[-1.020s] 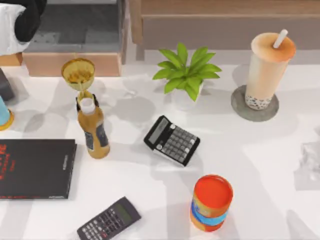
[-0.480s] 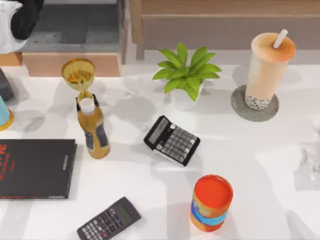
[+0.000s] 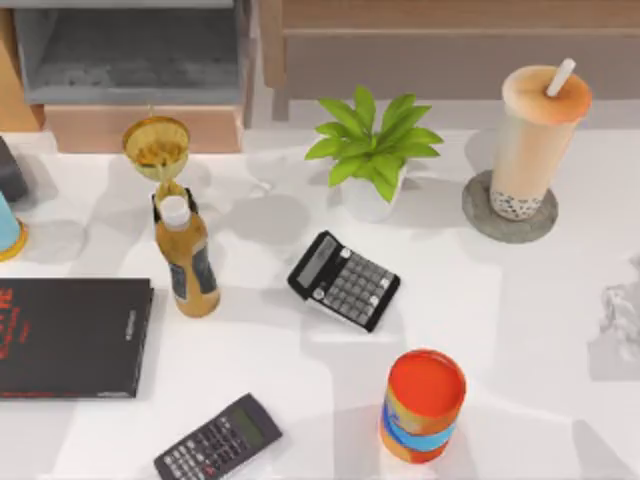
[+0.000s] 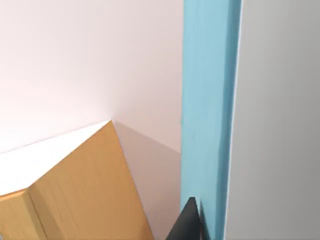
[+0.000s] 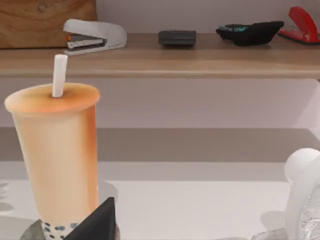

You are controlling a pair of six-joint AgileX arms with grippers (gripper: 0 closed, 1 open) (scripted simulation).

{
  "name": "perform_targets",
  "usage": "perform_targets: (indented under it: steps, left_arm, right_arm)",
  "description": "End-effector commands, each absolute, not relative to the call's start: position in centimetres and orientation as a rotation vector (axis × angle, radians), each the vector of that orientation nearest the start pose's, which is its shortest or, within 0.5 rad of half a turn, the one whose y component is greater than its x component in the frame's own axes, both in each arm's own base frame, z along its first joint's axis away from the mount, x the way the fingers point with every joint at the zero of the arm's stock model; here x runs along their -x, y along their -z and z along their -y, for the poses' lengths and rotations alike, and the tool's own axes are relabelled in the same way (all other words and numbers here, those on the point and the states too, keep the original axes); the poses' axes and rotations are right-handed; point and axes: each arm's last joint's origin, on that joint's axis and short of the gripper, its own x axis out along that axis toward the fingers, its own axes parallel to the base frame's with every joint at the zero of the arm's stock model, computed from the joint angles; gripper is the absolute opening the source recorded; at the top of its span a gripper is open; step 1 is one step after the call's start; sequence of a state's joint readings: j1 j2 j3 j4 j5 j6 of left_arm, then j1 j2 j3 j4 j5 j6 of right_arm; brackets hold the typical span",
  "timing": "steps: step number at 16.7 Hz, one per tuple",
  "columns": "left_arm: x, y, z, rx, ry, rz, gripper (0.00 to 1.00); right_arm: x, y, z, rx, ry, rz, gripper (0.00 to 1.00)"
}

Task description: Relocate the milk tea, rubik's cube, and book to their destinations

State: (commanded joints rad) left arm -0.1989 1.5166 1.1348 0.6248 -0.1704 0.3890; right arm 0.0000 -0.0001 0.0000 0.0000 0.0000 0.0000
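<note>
Left end effector [image 4: 189,222]: a dark fingertip pressed right against the book [image 4: 206,115], its light-blue cover upright beside a wooden block [image 4: 80,190]; whether it grips, I cannot tell. Right end effector [image 5: 97,222] sits near the milk tea [image 3: 537,135], grip state unclear. The cup stands upright on a grey coaster [image 3: 490,222], far right of the worktop [image 3: 520,320].
</note>
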Motion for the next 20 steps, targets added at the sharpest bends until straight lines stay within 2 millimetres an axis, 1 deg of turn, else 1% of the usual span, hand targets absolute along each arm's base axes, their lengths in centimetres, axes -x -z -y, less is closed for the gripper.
perform_targets:
  steps: [2,4,6,8,10,13,15,16,18,20]
  left_arm:
    - [-31.6,-34.5,5.5,-0.454,-0.044,0.246,0.0]
    - [-27.9,-32.5,4.7,-0.603,-0.056,0.23,0.0]
    - [-24.5,-29.2,3.7,-0.771,-0.065,0.181,0.0]
    - [-21.5,-24.8,2.9,-0.946,-0.054,0.101,0.0]
    - [-19.0,-20.3,2.2,-1.115,-0.019,0.002,0.0]
    - [-16.2,-14.5,1.7,-1.34,0.102,-0.146,0.0]
    - [-14.9,-11.5,1.4,-1.453,0.226,-0.246,0.0]
    - [-14.4,-10.4,1.3,-1.492,0.293,-0.296,0.0]
    - [-13.9,-9.0,1.1,-1.532,0.398,-0.366,0.0]
    - [-13.9,-8.7,1.0,-1.542,0.432,-0.387,0.0]
  right_arm:
    - [-10.6,-16.0,0.1,0.0,0.0,0.0,1.0]
    - [-10.6,-16.0,0.1,0.0,0.0,0.0,1.0]
    - [-10.6,-16.0,0.1,0.0,0.0,0.0,1.0]
    - [-10.6,-16.0,0.1,0.0,0.0,0.0,1.0]
    - [-10.6,-16.0,0.1,0.0,0.0,0.0,1.0]
    - [-10.6,-16.0,0.1,0.0,0.0,0.0,1.0]
    - [-10.6,-16.0,0.1,0.0,0.0,0.0,1.0]
    - [-10.6,-16.0,0.1,0.0,0.0,0.0,1.0]
    - [-10.6,-16.0,0.1,0.0,0.0,0.0,1.0]
    - [-10.6,-16.0,0.1,0.0,0.0,0.0,1.0]
